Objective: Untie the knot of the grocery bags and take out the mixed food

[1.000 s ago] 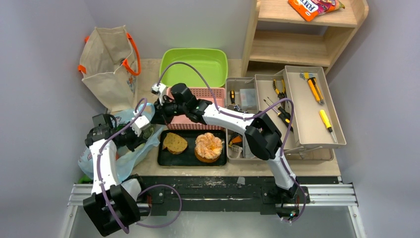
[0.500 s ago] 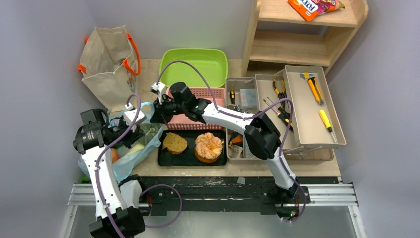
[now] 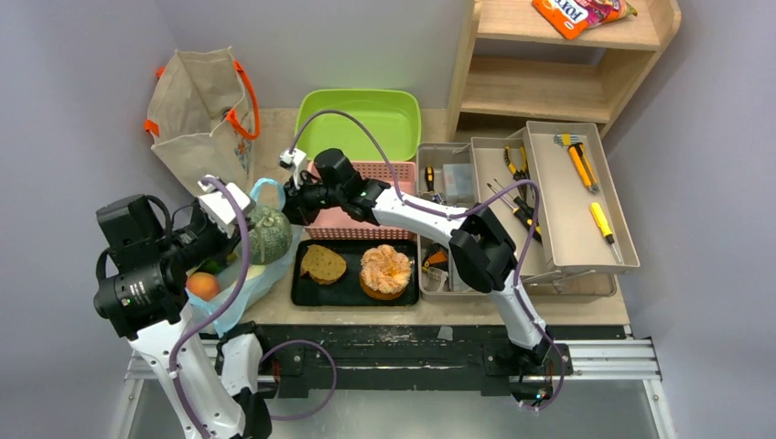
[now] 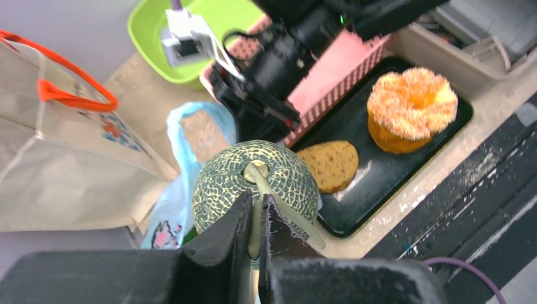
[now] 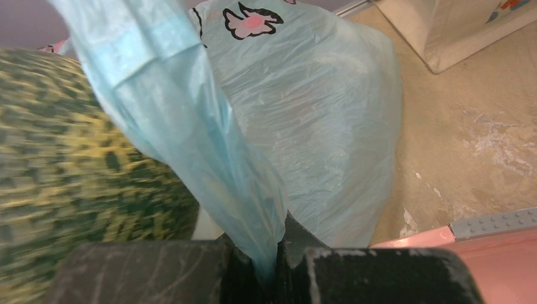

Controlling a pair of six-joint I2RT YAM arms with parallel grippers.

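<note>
Pinching the stem (image 4: pixel 256 172) between nearly closed jaws, the left gripper (image 4: pixel 255 206) holds the melon (image 4: pixel 278 180) above the blue bag (image 3: pixel 240 291), which sags at the table's near left corner. The right gripper (image 5: pixel 278 244) is clamped tight on the bag's handle (image 5: pixel 177 114), and this strip of plastic arches loosely just beside the melon. An orange fruit (image 3: pixel 203 285) shows in the bag next to the left arm. The tote (image 3: pixel 197 119) stands upright behind the bag, against the left wall. A black tray (image 3: pixel 307 291) to the right of the bag carries the pastry (image 3: pixel 385 270) and a bread slice (image 3: pixel 322 263), lying side by side but apart.
</note>
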